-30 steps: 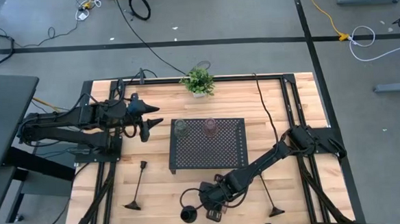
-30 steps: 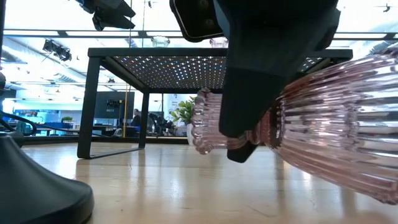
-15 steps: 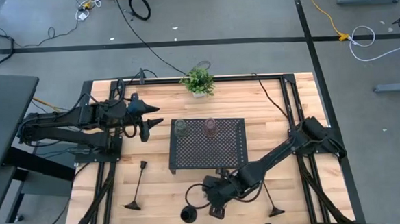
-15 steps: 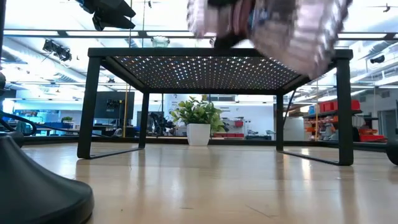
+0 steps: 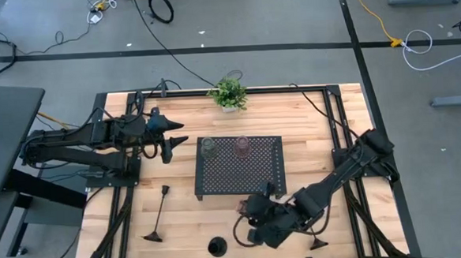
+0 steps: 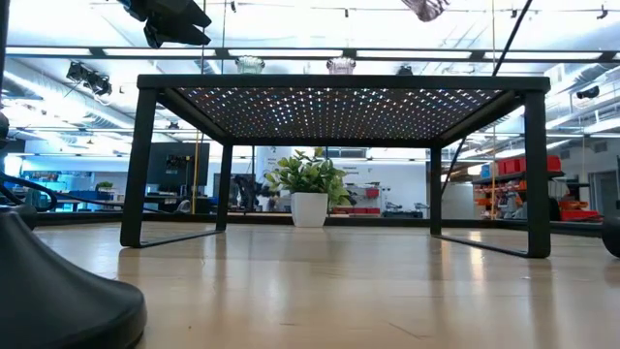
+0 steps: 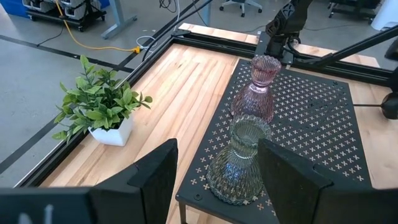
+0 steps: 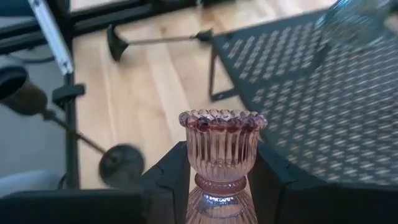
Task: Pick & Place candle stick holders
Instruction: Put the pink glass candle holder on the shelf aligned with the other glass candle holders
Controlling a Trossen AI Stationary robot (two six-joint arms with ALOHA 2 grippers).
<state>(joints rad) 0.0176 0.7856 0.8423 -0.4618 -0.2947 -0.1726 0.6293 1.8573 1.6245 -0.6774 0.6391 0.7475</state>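
My right gripper (image 5: pixel 260 216) is shut on a pinkish-brown hourglass glass holder (image 8: pixel 222 152), high over the table's near side, in front of the black perforated tray (image 5: pixel 253 175). A bit of the holder shows at the top of the low view (image 6: pixel 426 8). A greenish glass holder (image 5: pixel 208 147) and a second pinkish one (image 5: pixel 242 146) stand upright on the tray's far part. My left gripper (image 5: pixel 173 141) is open and empty, left of the tray. Two tall black holders (image 5: pixel 157 216) (image 5: pixel 316 235) and a squat black one (image 5: pixel 217 247) are on the table's near part. My right gripper pinches the pinkish holder between its two fingers (image 8: pixel 171 180) at its waist and lower bulb (image 8: pixel 211 196). The upper cup with its beaded rim (image 8: pixel 222 119) stands out beyond the fingertips. The holder is lifted clear of the table.
A leafy potted plant (image 5: pixel 229 93) stands at the table's far edge behind the tray. A black metal frame (image 5: pixel 337 123) runs around the table top. Bare wood lies between the tray and the near edge (image 5: pixel 188 226).
My right gripper has risen from the table top with the pinkish holder, going up and toward the tray. The holder, which was low by the table and lying over, is now lifted clear, above the tray's height.
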